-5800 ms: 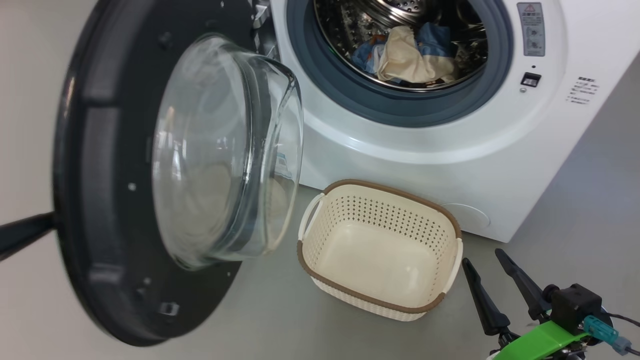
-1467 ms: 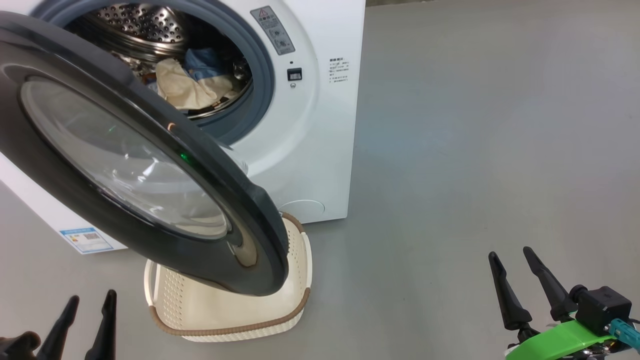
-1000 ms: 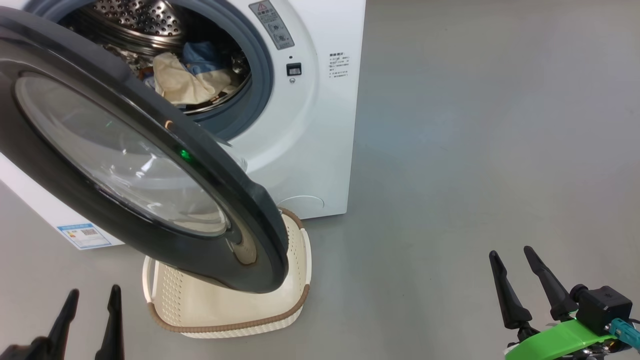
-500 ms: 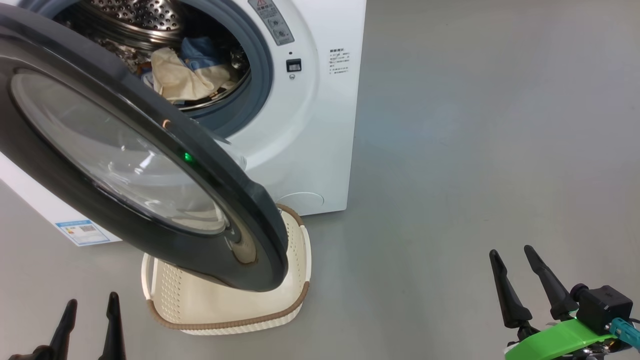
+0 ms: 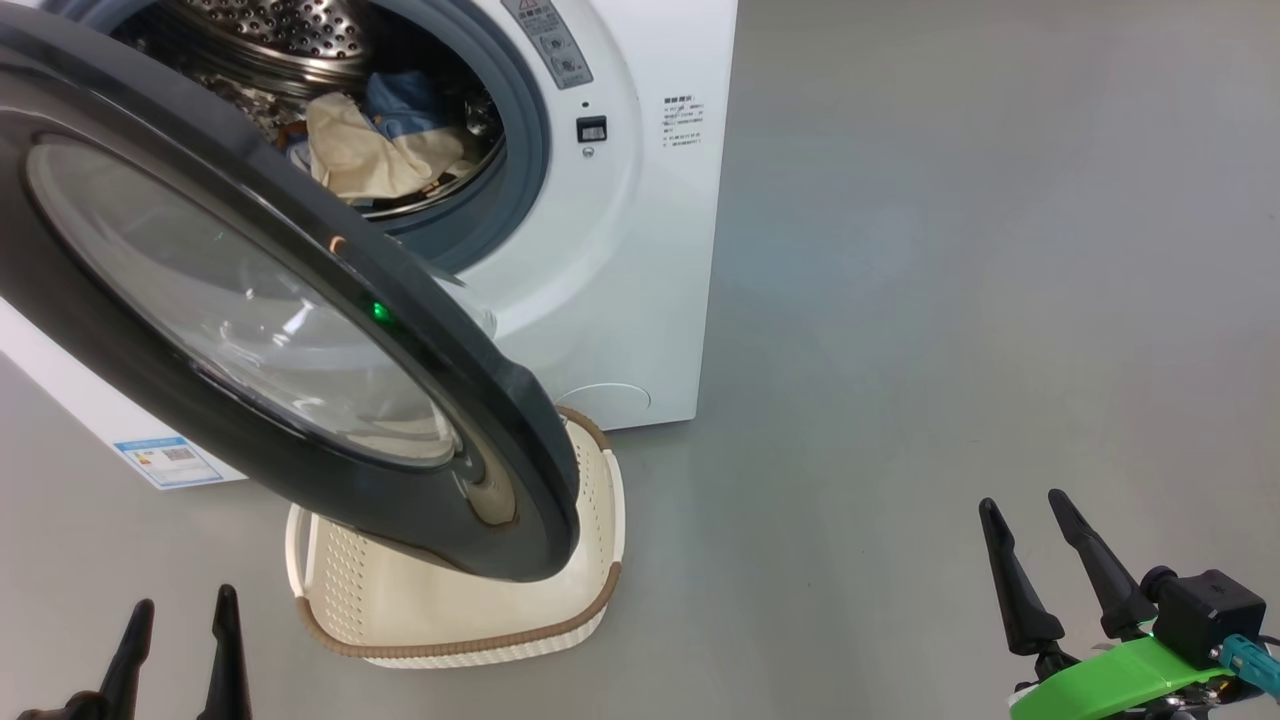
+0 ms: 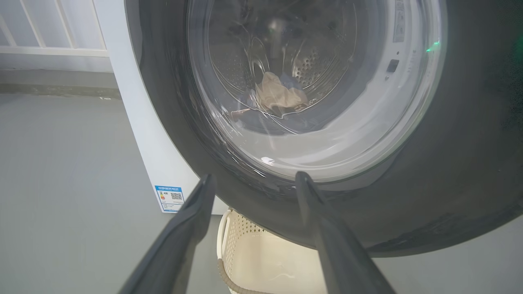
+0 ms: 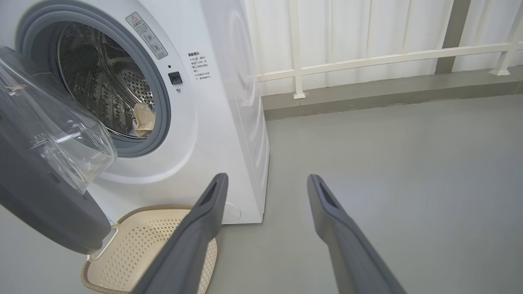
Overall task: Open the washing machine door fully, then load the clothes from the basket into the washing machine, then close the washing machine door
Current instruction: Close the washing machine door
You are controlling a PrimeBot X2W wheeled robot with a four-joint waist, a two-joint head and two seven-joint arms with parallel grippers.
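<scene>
Dark and long, the 2 fingers of the left gripper rise at the lower left of the head view. They are spread apart with nothing between them and point toward the lower edge of the washing machine door, short of touching it. At the lower right, the right gripper also has its 2 fingers splayed and empty, over the grey floor and well apart from the machine.

Next comes the basket, which sits on the floor just in front of the washing machine, its far end under the door's lower rim. The door stands partly swung out, its glossy black ring hanging over the basket and its glass bowl bulging back toward the opening.

Beyond it, the clothes lie inside the steel drum, with cream cloth in front of light blue fabric. A blue label sticker sits low on the machine's side. Farthest back, in the right wrist view, a white railing runs along the wall.
</scene>
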